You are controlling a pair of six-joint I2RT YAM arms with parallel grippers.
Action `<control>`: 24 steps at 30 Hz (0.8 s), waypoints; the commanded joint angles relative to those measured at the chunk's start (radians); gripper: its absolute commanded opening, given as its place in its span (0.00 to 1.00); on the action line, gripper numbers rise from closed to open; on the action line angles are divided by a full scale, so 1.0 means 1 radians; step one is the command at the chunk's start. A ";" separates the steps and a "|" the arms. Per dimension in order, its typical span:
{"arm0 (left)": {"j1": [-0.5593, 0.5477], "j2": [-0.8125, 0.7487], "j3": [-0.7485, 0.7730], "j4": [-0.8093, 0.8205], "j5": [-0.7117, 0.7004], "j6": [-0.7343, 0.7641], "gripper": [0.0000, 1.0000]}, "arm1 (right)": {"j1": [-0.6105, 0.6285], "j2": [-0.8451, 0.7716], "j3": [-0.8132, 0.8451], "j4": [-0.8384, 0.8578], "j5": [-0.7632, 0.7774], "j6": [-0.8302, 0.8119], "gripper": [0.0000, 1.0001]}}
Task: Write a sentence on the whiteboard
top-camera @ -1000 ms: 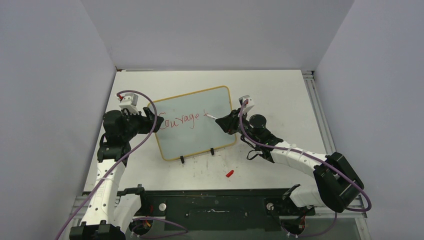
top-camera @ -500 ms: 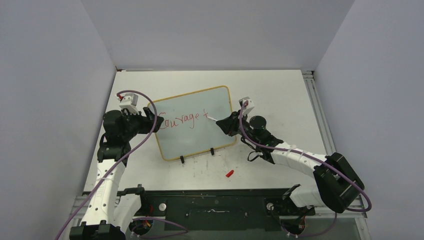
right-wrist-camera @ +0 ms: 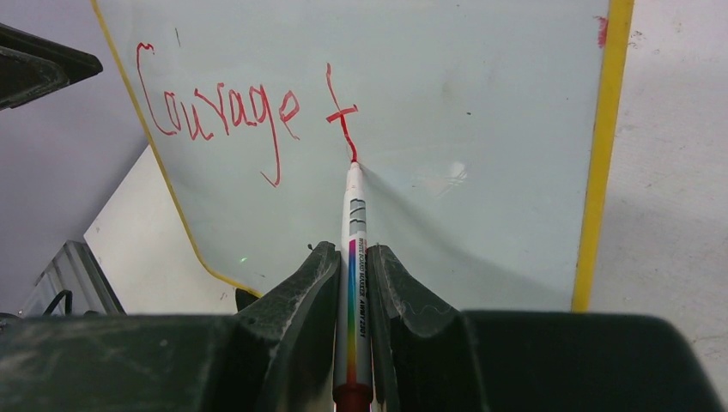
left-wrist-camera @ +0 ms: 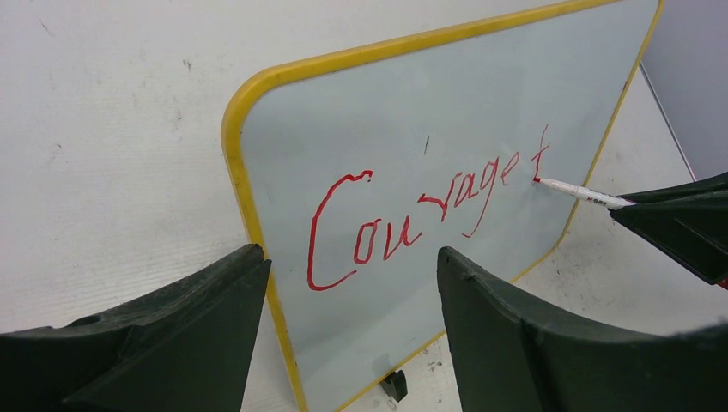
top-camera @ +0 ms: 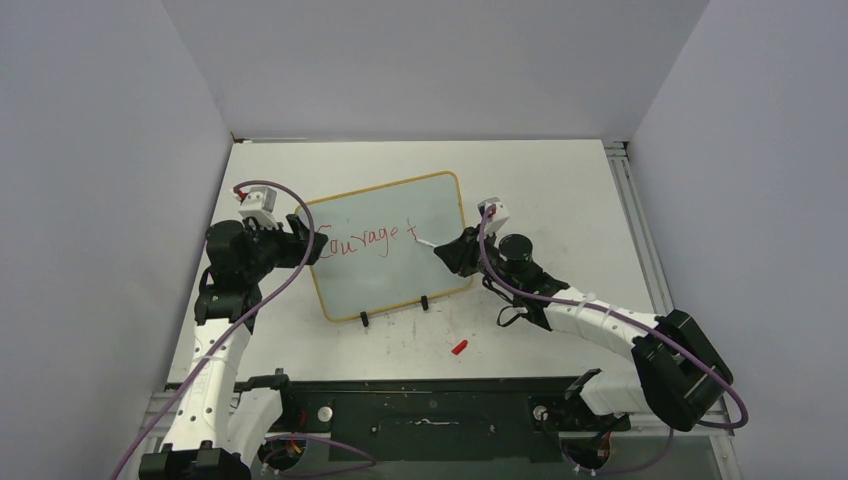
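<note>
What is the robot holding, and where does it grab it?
The right gripper pinches a marker by the back of its barrel. The left gripper hovers in front of the whiteboard, jaws wide; it holds nothing.

The scene contains one whiteboard (top-camera: pixel 392 283) standing on two black clip feet (top-camera: pixel 364 320), one marker (right-wrist-camera: pixel 354 249) and one loose red cap (top-camera: pixel 459 347), all on one table (top-camera: pixel 560 190). Two grippers are present: the left gripper (top-camera: pixel 303 246) and the right gripper (top-camera: pixel 447 248). The sentence (top-camera: pixel 365 240) comprises one complete word and one further letter, on one line.
</note>
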 commanded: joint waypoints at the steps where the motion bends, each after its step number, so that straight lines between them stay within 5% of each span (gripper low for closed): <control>1: 0.007 -0.016 0.028 0.046 0.021 0.000 0.70 | 0.005 -0.026 -0.006 -0.011 0.037 -0.024 0.05; 24: 0.009 -0.013 0.028 0.046 0.024 -0.002 0.70 | 0.007 -0.108 0.052 -0.008 0.081 -0.044 0.05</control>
